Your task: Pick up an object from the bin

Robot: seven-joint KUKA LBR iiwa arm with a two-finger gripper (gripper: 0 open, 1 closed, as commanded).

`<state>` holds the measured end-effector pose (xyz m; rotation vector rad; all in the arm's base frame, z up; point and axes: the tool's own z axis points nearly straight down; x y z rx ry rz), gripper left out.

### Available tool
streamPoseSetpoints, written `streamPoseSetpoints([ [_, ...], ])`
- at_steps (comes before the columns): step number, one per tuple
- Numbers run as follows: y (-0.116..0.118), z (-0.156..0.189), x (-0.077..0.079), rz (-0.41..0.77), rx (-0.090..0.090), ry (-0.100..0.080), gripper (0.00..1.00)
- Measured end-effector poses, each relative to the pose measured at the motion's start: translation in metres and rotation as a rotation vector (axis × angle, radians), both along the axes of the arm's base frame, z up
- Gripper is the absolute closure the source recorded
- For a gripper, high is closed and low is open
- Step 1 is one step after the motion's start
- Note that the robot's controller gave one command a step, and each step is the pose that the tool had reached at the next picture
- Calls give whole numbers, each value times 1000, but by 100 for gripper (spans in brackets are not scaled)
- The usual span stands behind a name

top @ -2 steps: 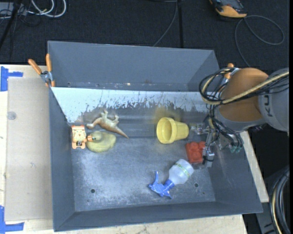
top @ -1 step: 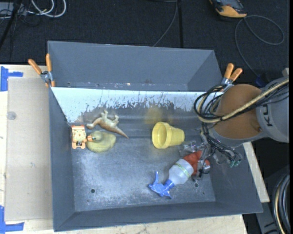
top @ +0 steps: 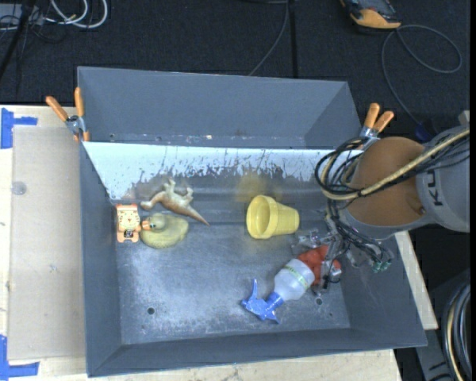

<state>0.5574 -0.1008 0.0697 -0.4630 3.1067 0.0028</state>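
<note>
the arm (top: pixel 448 185) comes in from the right over the rim of the grey bin (top: pixel 222 125). its wrist, under an orange cover (top: pixel 389 185), is bent down into the bin's near right corner, and black cables (top: pixel 341 169) loop off the cover. the end effector (top: pixel 325 270) sits low over the floor there, but its dark parts run together and i can't tell whether it is wide, narrow or holding anything.

right at it lies a white bottle (top: pixel 292 280), tipped on its side, with a small red piece (top: pixel 311 258) touching its upper end and a blue piece (top: pixel 260 304) at its lower end. a yellow cup (top: pixel 270 217) lies on its side just up and left of them.

well apart, by the left wall, are a yellow duck (top: pixel 165 231), a small orange block (top: pixel 127 223) touching it, and a tan lizard figure (top: pixel 174 198) just above.

the only writing i can read is "ku" on the grey arm; the block's face is too small to read.
</note>
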Motion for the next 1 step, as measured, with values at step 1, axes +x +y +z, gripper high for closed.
streamPoseSetpoints([
  [1,1,169,8,-36,0,-7,100],
])
